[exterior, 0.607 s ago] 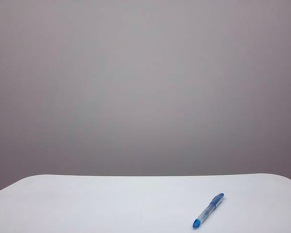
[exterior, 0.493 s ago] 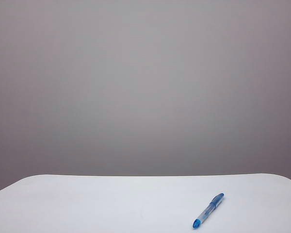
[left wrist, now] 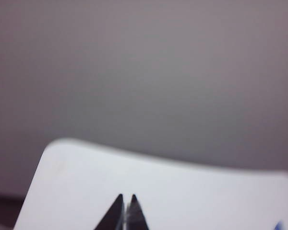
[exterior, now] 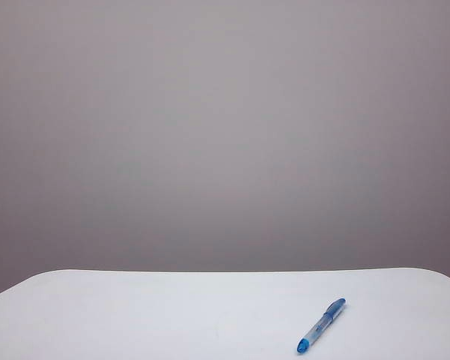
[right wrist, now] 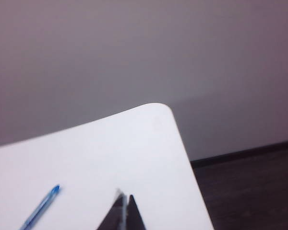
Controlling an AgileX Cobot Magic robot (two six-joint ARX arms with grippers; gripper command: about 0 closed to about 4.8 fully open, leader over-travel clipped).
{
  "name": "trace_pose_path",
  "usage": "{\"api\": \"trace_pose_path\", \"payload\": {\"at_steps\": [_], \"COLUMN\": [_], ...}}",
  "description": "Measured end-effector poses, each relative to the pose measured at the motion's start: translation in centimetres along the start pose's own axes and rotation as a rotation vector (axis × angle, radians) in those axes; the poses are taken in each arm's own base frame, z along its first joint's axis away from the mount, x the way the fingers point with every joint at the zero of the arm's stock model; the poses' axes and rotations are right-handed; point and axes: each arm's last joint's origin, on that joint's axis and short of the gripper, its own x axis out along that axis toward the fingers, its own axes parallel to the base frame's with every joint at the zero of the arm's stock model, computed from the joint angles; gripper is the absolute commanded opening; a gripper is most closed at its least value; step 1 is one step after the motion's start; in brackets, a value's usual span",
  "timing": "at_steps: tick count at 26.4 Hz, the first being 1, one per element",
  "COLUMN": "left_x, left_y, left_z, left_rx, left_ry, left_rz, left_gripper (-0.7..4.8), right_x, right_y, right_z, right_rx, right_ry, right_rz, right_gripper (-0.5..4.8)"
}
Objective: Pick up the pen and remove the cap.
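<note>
The pen (exterior: 322, 325) lies flat on the white table (exterior: 172, 315) at the front right in the exterior view, slanted, with a dark blue section at its far end and a bright blue tip at its near end. It also shows in the right wrist view as the pen (right wrist: 41, 207), apart from my right gripper (right wrist: 125, 196), whose dark jaws are shut and empty. A blue speck of the pen (left wrist: 279, 225) sits at the frame's edge in the left wrist view. My left gripper (left wrist: 126, 196) is shut, holding nothing. Neither arm appears in the exterior view.
The table's rounded far corner (right wrist: 158, 108) and its side edge are near my right gripper, with dark floor (right wrist: 249, 191) beyond. A plain grey wall (exterior: 225, 135) stands behind the table.
</note>
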Motion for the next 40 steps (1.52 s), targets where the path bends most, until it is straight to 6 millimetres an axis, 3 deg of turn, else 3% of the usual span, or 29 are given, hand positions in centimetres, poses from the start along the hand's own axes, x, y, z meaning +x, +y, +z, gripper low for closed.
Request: {"api": "trace_pose_path", "payload": {"at_steps": [3, 7, 10, 11, 15, 20, 22, 25, 27, 31, 34, 39, 40], "left_x": [-0.2, 0.5, 2.0, 2.5, 4.9, 8.0, 9.1, 11.4, 12.3, 13.5, 14.3, 14.4, 14.4], "left_y": [-1.0, -1.8, -3.0, -3.1, -3.3, -3.6, -3.5, -3.9, -4.6, -5.8, -6.7, -7.5, -7.5], "left_z": [3.3, 6.1, 10.5, 11.2, 13.0, 14.9, 14.9, 14.5, 14.2, 13.1, 11.7, 11.0, 11.0], "left_rx": [-0.011, -0.012, 0.037, 0.059, 0.112, 0.158, 0.149, 0.136, 0.164, 0.220, 0.287, 0.317, 0.320], "left_ry": [-0.039, 0.019, 0.050, 0.066, 0.171, 0.245, 0.292, 0.402, 0.428, 0.469, 0.524, 0.556, 0.555], "left_rz": [-0.015, -0.044, -0.094, -0.092, -0.077, -0.154, -0.155, -0.181, -0.216, -0.242, -0.238, -0.252, -0.254], "left_gripper": [-0.05, -0.05, -0.05, -0.05, -0.05, -0.05, -0.05, -0.05, -0.05, -0.05, -0.05, -0.05, -0.05], "right_x": [-0.3, -1.6, -2.1, -1.9, -0.7, 0.6, 1.3, 5.8, 7.9, 10.9, 14.9, 17.8, 18.2], "right_y": [0.1, 0.7, 1.4, 1.6, 2.6, 4.5, 5.1, 6.9, 8.4, 12.3, 16.1, 17.5, 17.5], "right_z": [0.9, 4.5, 7.8, 8.2, 10.4, 14.2, 16.1, 19.0, 19.5, 21.3, 20.3, 16.8, 16.2], "right_rx": [0.048, 0.075, 0.084, 0.080, 0.003, -0.108, -0.080, -0.063, -0.075, -0.111, -0.129, -0.071, -0.041], "right_ry": [-0.022, -0.143, -0.179, -0.161, -0.120, -0.273, -0.271, -0.001, 0.120, 0.202, 0.344, 0.545, 0.573], "right_rz": [-0.018, -0.009, -0.022, -0.026, 0.033, 0.274, 0.295, 0.253, 0.254, 0.277, 0.213, 0.119, 0.085], "right_gripper": [-0.01, -0.01, 0.00, 0.03, 0.97, 0.34, 0.34, 0.34, 0.28, 0.22, 0.60, 0.65, 1.05]}}
